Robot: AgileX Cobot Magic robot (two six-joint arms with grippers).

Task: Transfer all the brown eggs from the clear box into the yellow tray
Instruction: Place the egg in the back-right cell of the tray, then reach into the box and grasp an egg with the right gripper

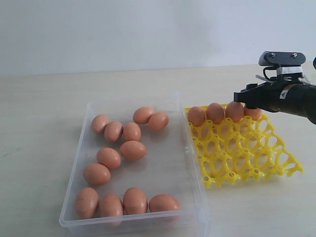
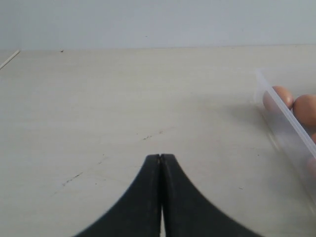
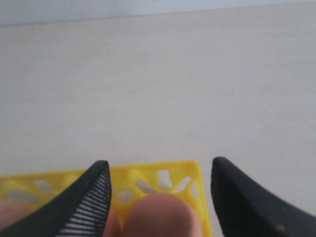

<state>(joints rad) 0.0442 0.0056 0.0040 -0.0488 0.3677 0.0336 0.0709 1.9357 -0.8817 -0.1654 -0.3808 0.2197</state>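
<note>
Several brown eggs lie loose in the clear box on the left. The yellow tray sits to the box's right, with several eggs along its far row. My right gripper hovers over the egg at the right end of that row. In the right wrist view this gripper is open, its fingers standing clear on both sides of that egg, which rests in the tray's corner cell. My left gripper is shut and empty over bare table, beside the box wall.
The box and tray stand side by side on a pale table. The tray's near rows of cells hold nothing. A plain white wall rises behind the table. The left arm is outside the exterior view.
</note>
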